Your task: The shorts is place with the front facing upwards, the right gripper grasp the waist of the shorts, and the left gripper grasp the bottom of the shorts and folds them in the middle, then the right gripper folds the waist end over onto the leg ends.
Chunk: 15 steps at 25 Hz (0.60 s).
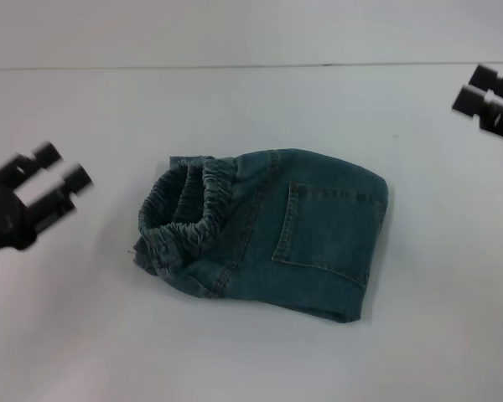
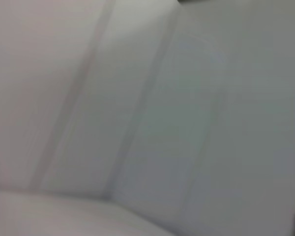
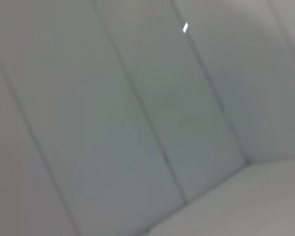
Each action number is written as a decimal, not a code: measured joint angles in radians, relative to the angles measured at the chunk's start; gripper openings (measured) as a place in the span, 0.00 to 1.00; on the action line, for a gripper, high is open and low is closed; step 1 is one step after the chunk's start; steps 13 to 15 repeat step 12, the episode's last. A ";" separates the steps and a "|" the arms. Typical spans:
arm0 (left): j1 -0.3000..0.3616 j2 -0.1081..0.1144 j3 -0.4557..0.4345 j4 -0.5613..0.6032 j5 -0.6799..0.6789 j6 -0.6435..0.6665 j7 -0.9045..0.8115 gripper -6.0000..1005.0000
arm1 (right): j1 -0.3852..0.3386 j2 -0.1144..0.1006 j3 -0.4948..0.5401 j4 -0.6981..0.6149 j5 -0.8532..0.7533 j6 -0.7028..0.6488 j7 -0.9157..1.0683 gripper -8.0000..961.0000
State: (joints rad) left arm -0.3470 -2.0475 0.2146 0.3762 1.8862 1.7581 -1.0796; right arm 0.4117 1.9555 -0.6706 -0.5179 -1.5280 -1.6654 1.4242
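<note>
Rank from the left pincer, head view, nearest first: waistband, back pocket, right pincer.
1. Waistband: the shorts' left end, facing the left pincer.
2. Back pocket: right half of the shorts.
3. Right pincer: far right, top corner.

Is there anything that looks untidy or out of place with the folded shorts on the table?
Slightly. The shorts lie folded in a compact bundle, but the waist gapes open and bunched at the robot's left end, and the bundle sits skewed on the table. The left gripper and right gripper are away from it.
</note>
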 joint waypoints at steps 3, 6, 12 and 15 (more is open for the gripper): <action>0.003 0.020 0.182 0.109 0.016 0.010 -0.134 0.62 | 0.007 -0.019 -0.002 -0.022 -0.129 -0.031 -0.005 0.99; 0.007 0.023 0.267 0.195 0.056 0.016 -0.229 0.77 | 0.021 -0.028 -0.002 -0.056 -0.274 -0.066 0.004 0.99; -0.012 0.025 0.295 0.222 0.124 0.032 -0.277 0.89 | 0.057 -0.042 -0.002 -0.064 -0.439 -0.103 0.047 0.99; -0.012 0.025 0.295 0.222 0.124 0.032 -0.277 0.89 | 0.057 -0.042 -0.002 -0.064 -0.439 -0.103 0.047 0.99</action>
